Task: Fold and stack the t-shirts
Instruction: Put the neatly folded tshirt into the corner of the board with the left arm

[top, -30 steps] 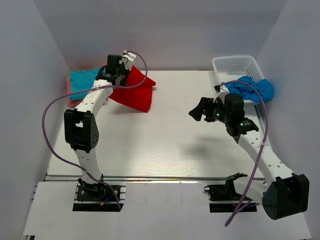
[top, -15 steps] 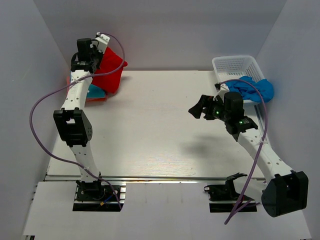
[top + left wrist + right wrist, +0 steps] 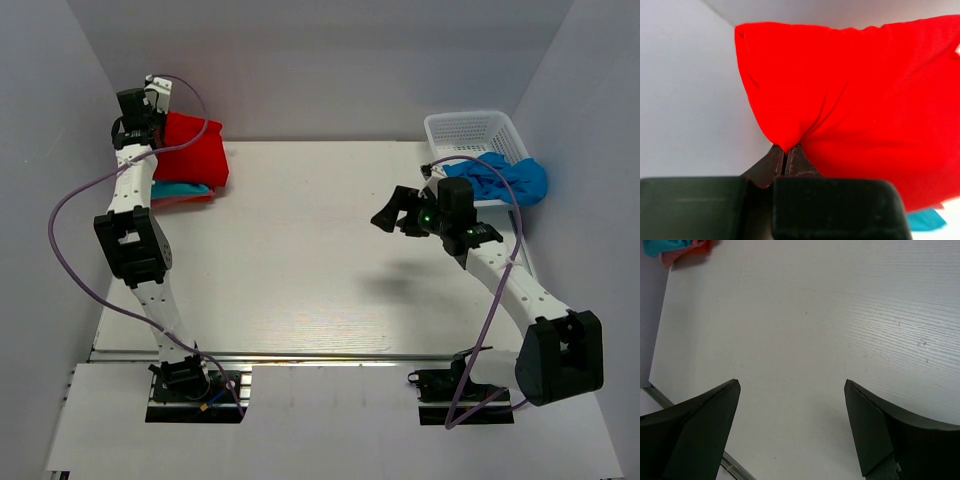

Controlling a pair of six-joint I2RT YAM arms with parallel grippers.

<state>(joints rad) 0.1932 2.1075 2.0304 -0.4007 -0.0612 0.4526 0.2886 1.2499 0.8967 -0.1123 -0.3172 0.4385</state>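
Note:
The bright red t-shirt is folded and hangs over the back left corner, draped onto the stack there. Under it a turquoise shirt lies on an orange-pink one. My left gripper is shut on an edge of the red shirt; its jaws pinch a bunched fold, and a strip of turquoise shows below. My right gripper is open and empty above the bare table right of centre; its wrist view shows spread fingers and the stack's corner far off.
A white mesh basket stands at the back right, with a crumpled blue cloth spilling over its front edge. White walls close in the left, back and right sides. The table's near rail runs in front of the arm bases.
My left arm has swung left and back, carrying the red shirt from the table onto the stack in the corner. My right gripper has shifted slightly left and stays open.

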